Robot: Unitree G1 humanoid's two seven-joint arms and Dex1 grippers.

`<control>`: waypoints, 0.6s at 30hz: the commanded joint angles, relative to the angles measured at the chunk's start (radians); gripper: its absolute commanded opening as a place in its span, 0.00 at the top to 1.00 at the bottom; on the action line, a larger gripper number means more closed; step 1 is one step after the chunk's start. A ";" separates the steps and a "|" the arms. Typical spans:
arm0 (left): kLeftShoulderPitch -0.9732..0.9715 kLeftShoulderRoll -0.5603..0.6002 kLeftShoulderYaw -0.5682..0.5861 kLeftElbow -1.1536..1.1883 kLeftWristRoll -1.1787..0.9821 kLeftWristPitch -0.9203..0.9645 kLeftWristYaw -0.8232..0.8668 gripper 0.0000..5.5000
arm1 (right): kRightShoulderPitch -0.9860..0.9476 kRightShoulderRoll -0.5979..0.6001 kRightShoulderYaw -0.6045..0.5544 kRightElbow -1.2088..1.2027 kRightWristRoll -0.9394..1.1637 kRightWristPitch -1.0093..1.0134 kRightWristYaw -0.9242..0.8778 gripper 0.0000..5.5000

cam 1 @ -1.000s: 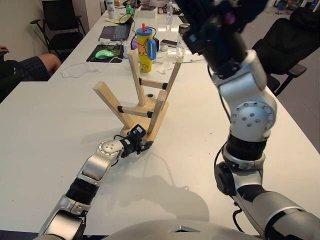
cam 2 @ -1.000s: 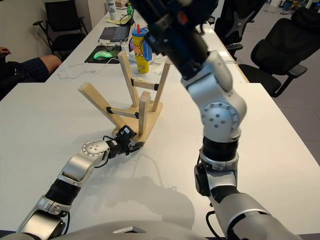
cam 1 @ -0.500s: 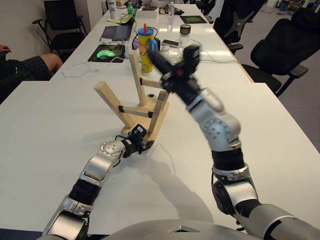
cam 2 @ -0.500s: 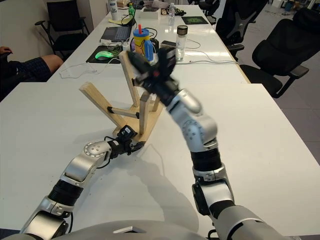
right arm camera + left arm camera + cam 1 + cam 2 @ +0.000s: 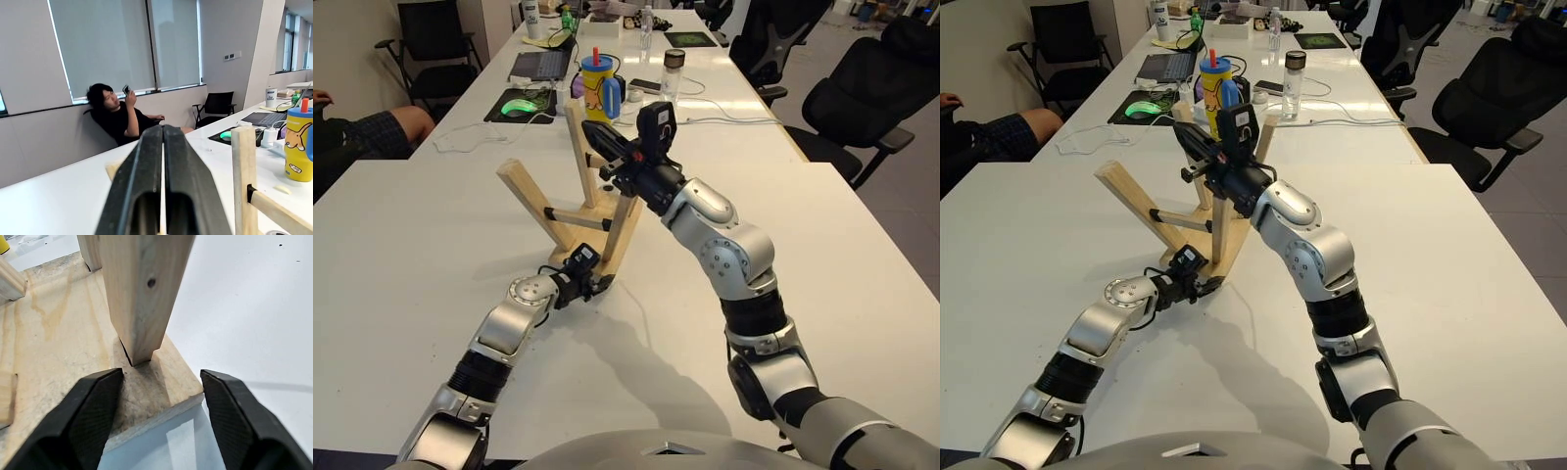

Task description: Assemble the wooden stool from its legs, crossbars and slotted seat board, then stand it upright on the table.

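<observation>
The wooden stool (image 5: 592,211) lies upside down on the white table (image 5: 401,255), its seat board (image 5: 58,347) resting flat and its legs pointing up and back. My left gripper (image 5: 597,286) is at the board's near corner. Its fingers (image 5: 93,411) stand open on either side of that corner, beside the foot of one leg (image 5: 142,289). My right gripper (image 5: 592,137) hovers shut with nothing in it, next to the upper leg (image 5: 243,171) and crossbar (image 5: 279,210).
A yellow cup (image 5: 597,83), a bottle (image 5: 673,73), a laptop (image 5: 540,64) and a green mouse (image 5: 517,105) sit on the far table behind the stool. Black office chairs (image 5: 871,88) stand to the right. Bare table lies to the stool's left and right.
My right arm has swung down from high in front of the camera to the stool's upper legs. The left arm and the stool have stayed put.
</observation>
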 commanded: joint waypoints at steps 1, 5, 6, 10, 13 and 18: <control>0.084 0.004 -0.034 0.108 0.034 0.104 0.012 0.47 | -0.009 -0.028 -0.203 0.042 -0.006 -0.114 -0.049 1.00; 0.087 0.000 -0.030 0.103 0.034 0.106 0.016 0.47 | 0.079 -0.204 -0.120 0.178 -0.211 -0.026 -0.038 1.00; 0.085 0.000 -0.030 0.102 0.034 0.107 0.016 0.47 | 0.128 -0.264 -0.040 0.209 -0.261 0.037 0.011 1.00; 0.074 -0.001 -0.027 0.097 0.031 0.111 0.012 0.47 | 0.270 -0.416 0.178 0.078 -0.265 0.181 0.288 1.00; 0.073 0.001 -0.025 0.091 0.030 0.112 0.008 0.47 | 0.279 -0.401 0.191 -0.076 -0.139 0.255 0.434 1.00; 0.062 0.009 -0.024 0.091 0.034 0.108 0.000 0.47 | 0.231 -0.219 0.062 -0.161 0.021 0.266 0.369 1.00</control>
